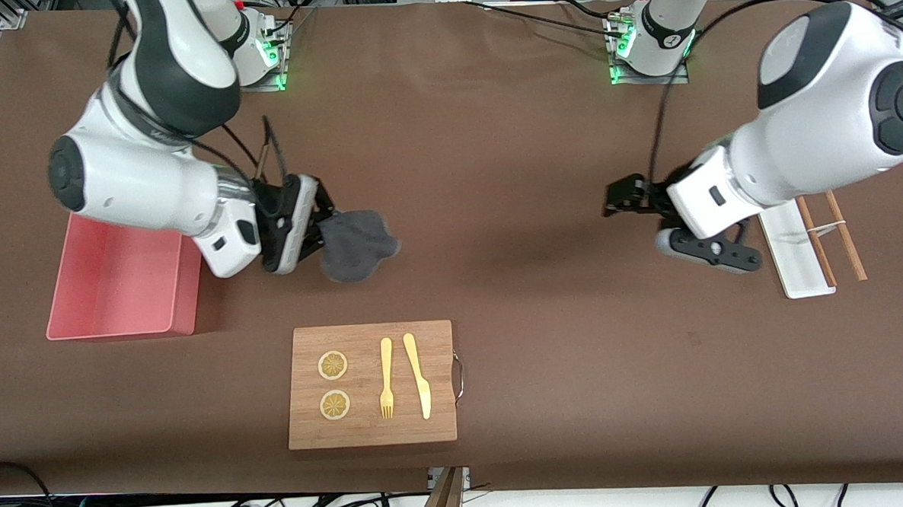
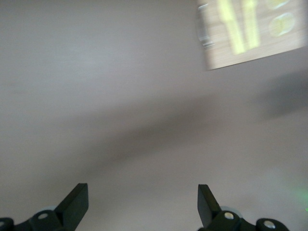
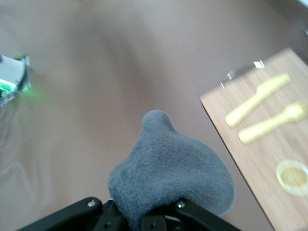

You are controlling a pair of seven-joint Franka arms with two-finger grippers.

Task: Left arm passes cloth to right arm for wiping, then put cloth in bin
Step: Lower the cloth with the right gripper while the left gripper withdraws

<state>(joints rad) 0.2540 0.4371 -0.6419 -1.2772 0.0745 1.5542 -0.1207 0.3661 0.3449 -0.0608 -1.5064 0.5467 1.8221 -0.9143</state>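
My right gripper [image 1: 324,230] is shut on the dark grey cloth [image 1: 355,245] and holds it over the brown table, between the pink bin [image 1: 121,279] and the table's middle. In the right wrist view the cloth [image 3: 168,168] bulges out from between the fingers and hides their tips. My left gripper [image 1: 618,197] is open and empty, held over the table toward the left arm's end. Its two fingers [image 2: 77,204] stand wide apart over bare table in the left wrist view.
A wooden cutting board [image 1: 371,384] with two lemon slices, a yellow fork and a yellow knife lies nearer to the front camera than the cloth. A white oblong tray [image 1: 794,250] with chopsticks [image 1: 832,237] lies beside the left arm.
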